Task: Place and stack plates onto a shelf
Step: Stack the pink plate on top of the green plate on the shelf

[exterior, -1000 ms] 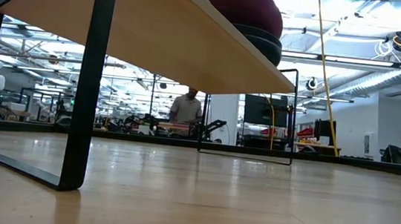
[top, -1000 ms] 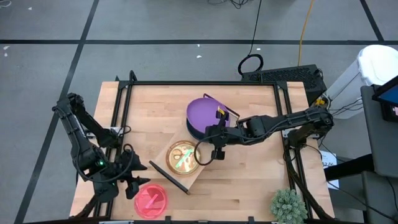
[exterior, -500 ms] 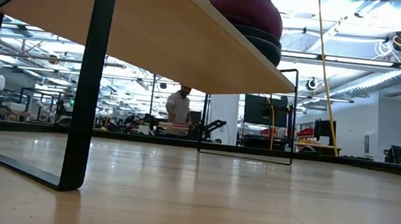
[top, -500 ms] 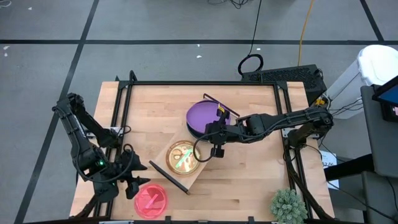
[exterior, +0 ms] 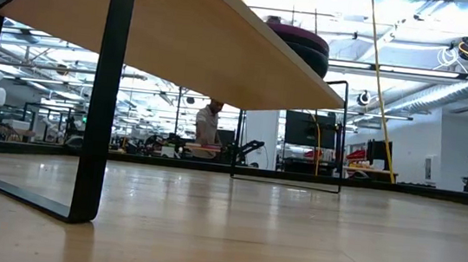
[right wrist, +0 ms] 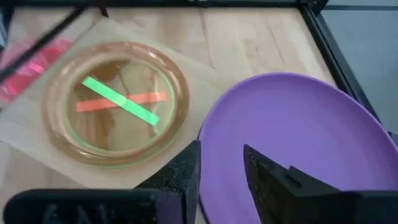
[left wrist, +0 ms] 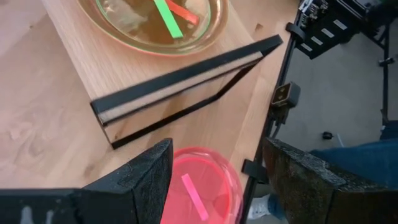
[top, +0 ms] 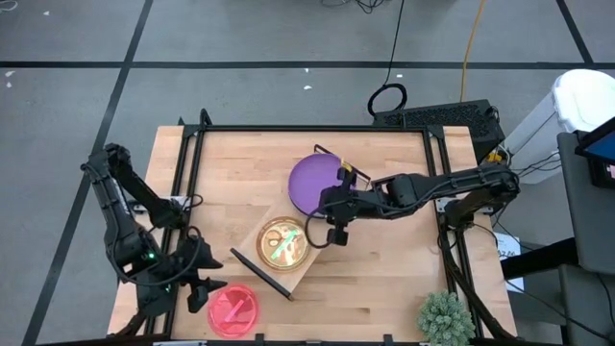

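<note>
The purple plate (top: 313, 181) (right wrist: 292, 137) lies flat on a dark plate (exterior: 315, 61) at the far end of the light-wood shelf (top: 252, 258) (exterior: 184, 30). A small translucent plate (top: 282, 243) (right wrist: 115, 102) with a amber rim rests on the shelf's near end. The pink plate (top: 233, 309) (left wrist: 199, 186) lies on the tabletop at the near left corner. My right gripper (top: 333, 213) (right wrist: 221, 180) stands over the purple plate's near-right rim, its fingers a narrow gap apart. My left gripper (top: 199, 285) (left wrist: 214, 180) hovers wide open just left of the pink plate. My right gripper slants down from the table's right over the purple plate's rim (right wrist: 221, 163). Its own fingers (right wrist: 180, 177) are above that rim and do not touch it. The plate lies flat on the dark plate below.
Black frame rails (top: 307, 129) run along the table's edges. A spiky green plant (top: 445, 317) stands at the near right corner. Bare tabletop (top: 384, 279) lies right of the shelf. In the low view a person (exterior: 208, 124) stands far behind the table.
The purple plate, tilted up like a dome over the dark plate a second ago, has dropped flat onto it. My right gripper has stayed at its near-right rim. My left gripper has shifted slightly toward the table's near left corner.
</note>
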Action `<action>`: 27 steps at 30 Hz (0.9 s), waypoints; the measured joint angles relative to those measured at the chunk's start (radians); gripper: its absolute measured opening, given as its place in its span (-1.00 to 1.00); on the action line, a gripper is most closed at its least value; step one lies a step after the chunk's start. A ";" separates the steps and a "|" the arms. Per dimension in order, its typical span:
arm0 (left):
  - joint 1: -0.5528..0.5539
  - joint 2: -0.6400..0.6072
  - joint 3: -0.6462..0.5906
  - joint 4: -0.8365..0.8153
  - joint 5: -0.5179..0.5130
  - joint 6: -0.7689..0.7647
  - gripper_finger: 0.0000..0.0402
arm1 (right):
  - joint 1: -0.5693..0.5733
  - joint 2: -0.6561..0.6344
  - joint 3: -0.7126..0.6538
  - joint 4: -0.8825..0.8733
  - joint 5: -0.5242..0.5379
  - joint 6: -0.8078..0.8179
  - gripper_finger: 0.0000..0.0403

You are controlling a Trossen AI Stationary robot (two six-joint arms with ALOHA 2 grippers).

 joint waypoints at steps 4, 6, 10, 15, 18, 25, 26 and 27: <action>-0.030 0.005 0.000 0.010 0.000 -0.009 0.27 | 0.013 -0.030 0.000 0.013 -0.004 0.049 -0.48; -0.045 0.014 0.000 0.025 0.004 -0.006 0.27 | 0.024 -0.050 0.000 0.022 -0.003 0.068 -0.48; -0.078 0.044 -0.019 0.096 0.032 0.050 0.27 | 0.048 -0.087 0.000 0.051 0.003 0.121 -0.48; -0.117 0.123 -0.029 0.162 0.133 0.182 0.27 | 0.087 -0.117 0.000 0.061 0.005 0.218 -0.48; -0.137 0.183 -0.029 0.204 0.186 0.304 0.27 | 0.109 -0.122 0.000 0.061 0.005 0.268 -0.48; -0.143 0.300 -0.030 0.233 0.285 0.454 0.27 | 0.157 -0.124 0.000 0.050 0.005 0.315 -0.48; -0.142 0.314 -0.030 0.236 0.295 0.475 0.27 | 0.162 -0.124 0.000 0.045 0.006 0.322 -0.48; -0.141 0.328 -0.030 0.239 0.309 0.495 0.27 | 0.168 -0.124 0.000 0.040 0.006 0.327 -0.48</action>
